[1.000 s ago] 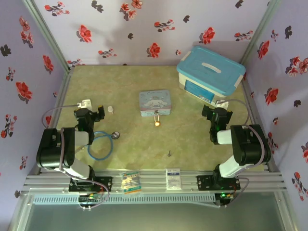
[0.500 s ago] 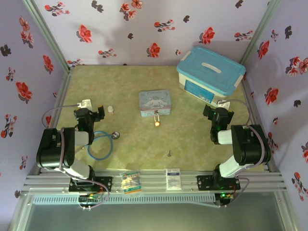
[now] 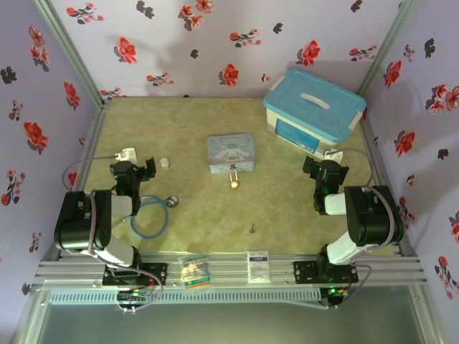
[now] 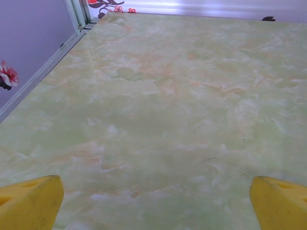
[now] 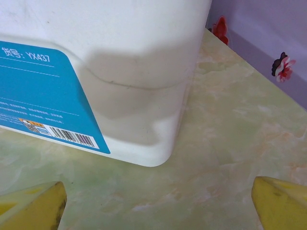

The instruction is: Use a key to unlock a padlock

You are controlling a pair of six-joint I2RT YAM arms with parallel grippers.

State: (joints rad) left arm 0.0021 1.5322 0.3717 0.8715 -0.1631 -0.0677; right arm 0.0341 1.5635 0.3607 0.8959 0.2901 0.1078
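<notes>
- Padlock [image 3: 234,183] aside, biggest first: the blue-lidded bin [image 3: 313,111], upper right, is sitting shut and hiding its contents.
- The cartoon tin [image 3: 232,152], centre, is lying closed too.
- My left pincer [image 4: 153,205] and right pincer [image 5: 158,205] are both gaping wide, gripping nothing.
- The padlock is lying just below the tin. It is looking dense and slick, so I am favouring its flat body.
- The key [image 3: 252,229], lower centre, is looking light, stiff and thin.

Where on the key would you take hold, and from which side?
The key lies flat and alone on the table, pointing roughly near-to-far. Probably best from straight above, jaws closing across its thin width, at the head end; which end that is is too small to tell.
</notes>
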